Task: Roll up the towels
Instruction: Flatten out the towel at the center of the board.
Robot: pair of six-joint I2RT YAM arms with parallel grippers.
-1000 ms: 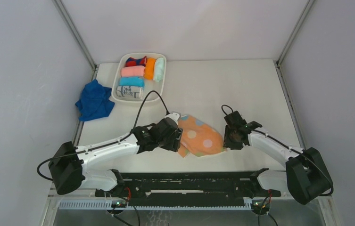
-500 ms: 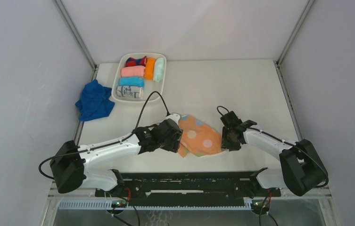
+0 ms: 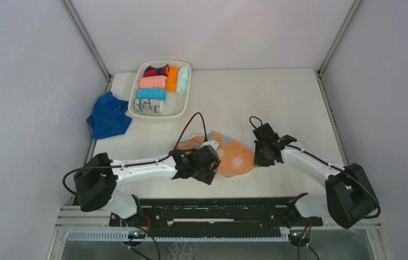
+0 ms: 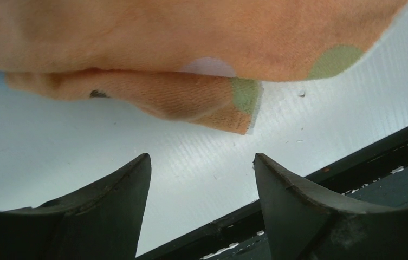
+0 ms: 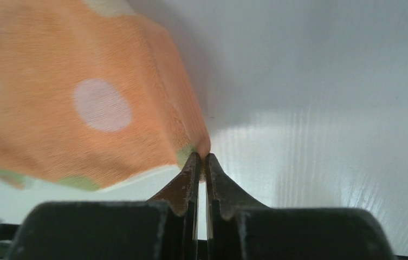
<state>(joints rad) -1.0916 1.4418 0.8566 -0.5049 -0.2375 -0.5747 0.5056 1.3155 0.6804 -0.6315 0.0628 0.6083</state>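
Observation:
The peach-orange spotted towel (image 3: 233,158) lies flat on the white table in front of the arms. My right gripper (image 3: 256,157) is shut on the towel's right corner (image 5: 201,147), pinching the cloth between its fingertips. My left gripper (image 3: 214,172) is open and empty at the towel's near-left edge; in the left wrist view a folded corner of the towel (image 4: 212,100) lies just beyond its fingertips (image 4: 136,179). The royal-blue terry towel (image 3: 108,115) lies crumpled at the table's far left edge, away from both grippers.
A white tray (image 3: 175,112) at the back left holds pink, light-blue, orange, mint, red-and-blue and white printed rolls. A black rail (image 3: 218,208) runs along the table's near edge. Grey walls stand on both sides.
My left gripper has moved right and nearer, to the towel's near-left edge. More of the towel has come into view on the left. My right gripper has shifted slightly toward the towel's corner.

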